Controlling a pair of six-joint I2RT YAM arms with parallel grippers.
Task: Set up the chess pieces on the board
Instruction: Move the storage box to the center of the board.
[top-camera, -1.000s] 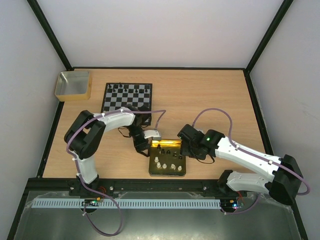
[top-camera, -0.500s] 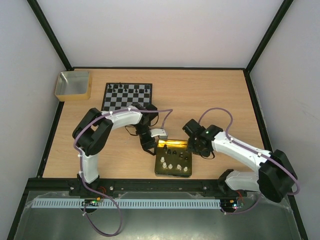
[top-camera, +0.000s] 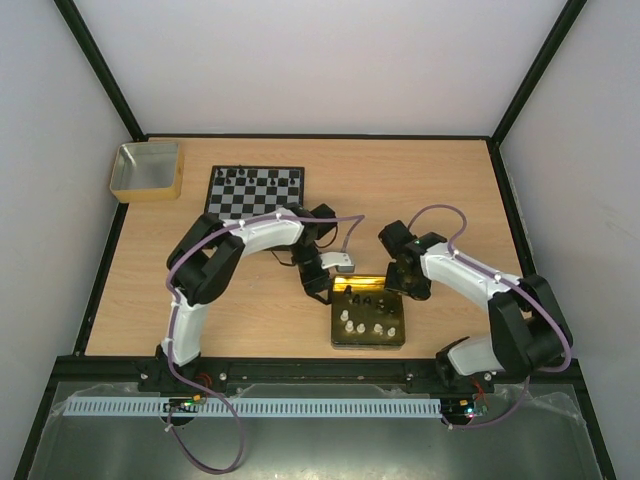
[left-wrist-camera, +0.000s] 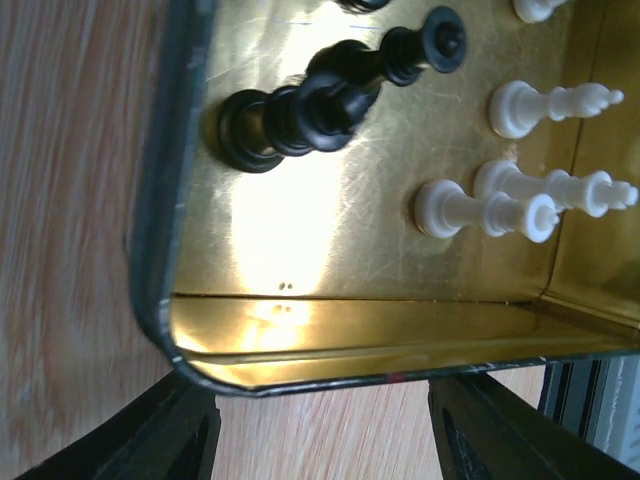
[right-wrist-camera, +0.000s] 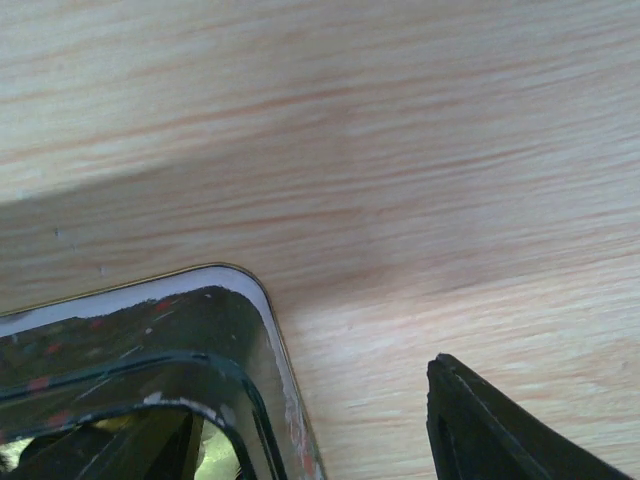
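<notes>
- table: pale wood, fills the middle of the top view, white walls around it.
- left arm: white and black, arches from the lower left to the frame's centre.
- right arm: bends in from the lower right towards the centre.
- board: chequered, flat on the table, upper left of centre, well apart from both grippers.
- box: yellowish, square, far upper left corner of the table, left of the board.
- tray: gold, rectangular, lower centre between the two wrists.
- left gripper: at the tray's upper left corner in the top view. in its wrist view the two dark fingers stand apart at the bottom edge, with nothing clamped between them. the tray's gold end wall lies just above them; contact cannot be told.
- right gripper: at the tray's upper right corner. its wrist view shows one dark finger at lower right, apart from the tray's rounded corner at lower left. the other finger is at lower left, over the tray's inside, so the two stand apart.
- chess pieces: a few black ones on the board's far row. black ones and white ones stand in the tray, black towards its upper end in the top view and white below them.
</notes>
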